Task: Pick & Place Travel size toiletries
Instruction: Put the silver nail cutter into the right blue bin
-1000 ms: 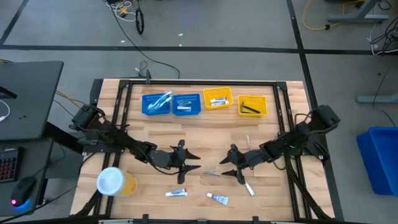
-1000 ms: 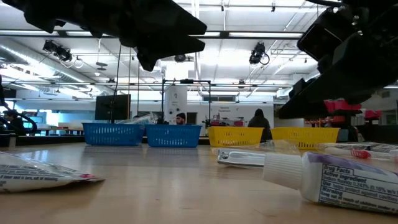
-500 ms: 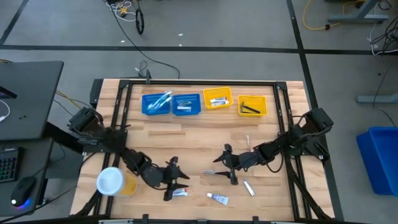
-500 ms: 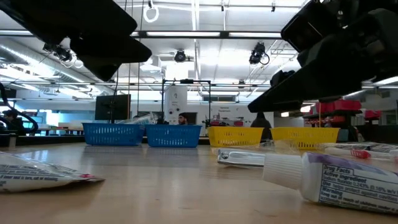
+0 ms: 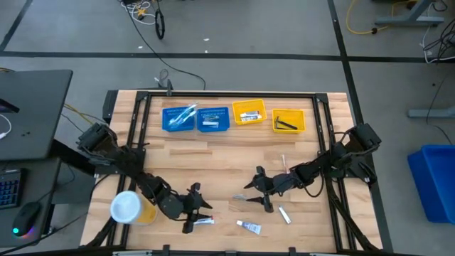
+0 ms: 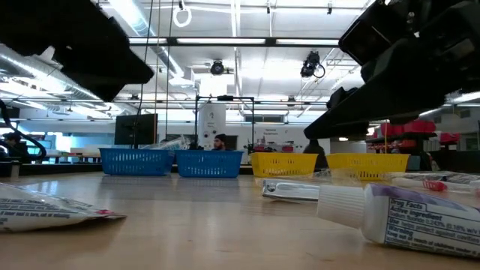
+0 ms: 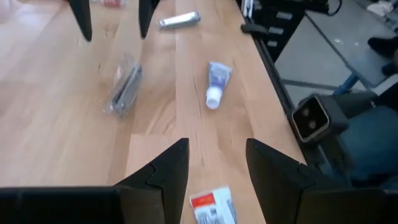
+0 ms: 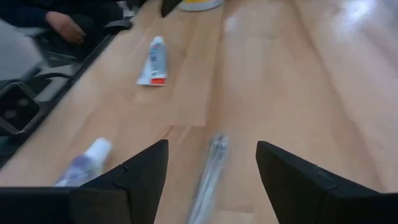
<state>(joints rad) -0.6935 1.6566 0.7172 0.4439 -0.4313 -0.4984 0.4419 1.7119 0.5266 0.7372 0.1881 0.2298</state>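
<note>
My left gripper (image 5: pixel 198 208) (image 7: pixel 216 146) is open and hovers over the table's near part. A white toothpaste tube with a red end (image 5: pixel 202 221) (image 7: pixel 210 208) lies flat just below and between its fingers, untouched. My right gripper (image 5: pixel 253 189) (image 8: pixel 211 146) is open, its fingers on either side of a clear-wrapped nail clipper lying flat on the wood. A second toothpaste tube (image 5: pixel 249 227) (image 7: pixel 217 78), a silvery tube (image 5: pixel 284 215) and a toothbrush (image 5: pixel 283 163) also lie loose on the table.
Two blue trays (image 5: pixel 179 118) (image 5: pixel 212 119) and two yellow trays (image 5: pixel 249 112) (image 5: pixel 288 121) stand in a row at the far side, each holding items. A yellow tub with a white lid (image 5: pixel 128 208) stands near the left arm. A person's hand (image 8: pixel 62 23) shows beyond the table's edge.
My left gripper has moved toward the near edge and slightly left, coming down over the toothpaste tube with the red end. My right gripper has shifted a little toward the table's left, over the wrapped nail clipper, then held still. No item has moved.
</note>
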